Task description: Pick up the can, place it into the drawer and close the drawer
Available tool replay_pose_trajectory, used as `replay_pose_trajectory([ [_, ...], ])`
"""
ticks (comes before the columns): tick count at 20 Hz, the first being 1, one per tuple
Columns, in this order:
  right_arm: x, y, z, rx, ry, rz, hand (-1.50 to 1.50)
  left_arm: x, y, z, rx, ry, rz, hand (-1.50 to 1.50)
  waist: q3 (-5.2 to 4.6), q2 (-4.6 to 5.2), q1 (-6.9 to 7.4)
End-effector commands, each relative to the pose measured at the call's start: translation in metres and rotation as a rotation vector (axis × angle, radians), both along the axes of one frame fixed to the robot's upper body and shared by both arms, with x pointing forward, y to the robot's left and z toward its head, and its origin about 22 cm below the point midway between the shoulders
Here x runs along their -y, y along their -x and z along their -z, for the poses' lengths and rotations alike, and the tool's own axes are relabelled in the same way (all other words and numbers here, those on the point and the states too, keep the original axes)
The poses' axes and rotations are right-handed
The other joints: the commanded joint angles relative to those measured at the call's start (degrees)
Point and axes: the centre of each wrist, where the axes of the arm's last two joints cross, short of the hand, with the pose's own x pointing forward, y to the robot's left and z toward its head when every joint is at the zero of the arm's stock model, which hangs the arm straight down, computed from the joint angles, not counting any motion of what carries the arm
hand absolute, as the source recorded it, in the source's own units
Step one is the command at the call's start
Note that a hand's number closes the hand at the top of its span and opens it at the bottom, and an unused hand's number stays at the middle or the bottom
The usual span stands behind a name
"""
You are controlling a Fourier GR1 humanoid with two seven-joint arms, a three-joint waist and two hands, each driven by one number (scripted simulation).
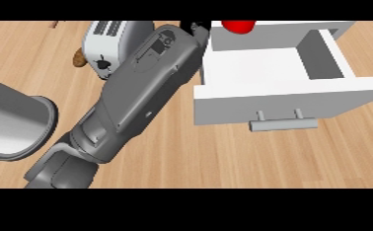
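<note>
Stretching past the toaster [109,42], the left hand [197,26] shows only at the view's top edge, beside the red can [238,26] just behind the open drawer [277,104]. Whether it holds the can, I cannot tell. The forearm lies close against the drawer's left wall, so a lift could catch there. The wooden counter [218,161] carries a grey pot [25,121] at left.

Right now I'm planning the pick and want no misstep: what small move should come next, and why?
Probably ease the left hand rightward onto the red can: it shows just beside the hand, by the open drawer's far corner, not yet inside.
</note>
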Motion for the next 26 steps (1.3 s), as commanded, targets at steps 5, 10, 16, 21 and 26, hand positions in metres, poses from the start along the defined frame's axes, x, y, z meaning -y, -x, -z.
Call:
replay_pose_trajectory([
  [5, 0.000, 0.007, -0.008, 0.008, -0.022, -0.023, -1.50, 0.018, 0.004, 0.008, -0.028, -0.046, -0.038, 1.50, 0.04, -0.02, -1.51],
  [10, -0.014, -0.001, -0.007, 0.021, -0.023, 0.000, -1.50, 0.014, -0.004, 0.017, -0.082, -0.033, -0.028, 1.50, 0.04, 0.33, -1.62],
  [16, -0.015, 0.002, -0.005, 0.005, -0.006, -0.020, -1.50, 0.012, -0.008, 0.029, -0.062, -0.112, -0.054, 1.50, 0.07, 0.44, -1.97],
  [21, -0.009, -0.014, -0.006, 0.005, -0.014, -0.021, -1.50, 0.018, -0.002, 0.036, -0.083, -0.135, -0.117, -1.50, 0.09, 0.53, -2.29],
  [26, -0.017, -0.003, -0.014, 0.006, -0.009, -0.020, -1.50, 0.015, -0.006, 0.039, -0.079, -0.125, -0.139, -1.50, 0.04, 0.46, -2.28],
])
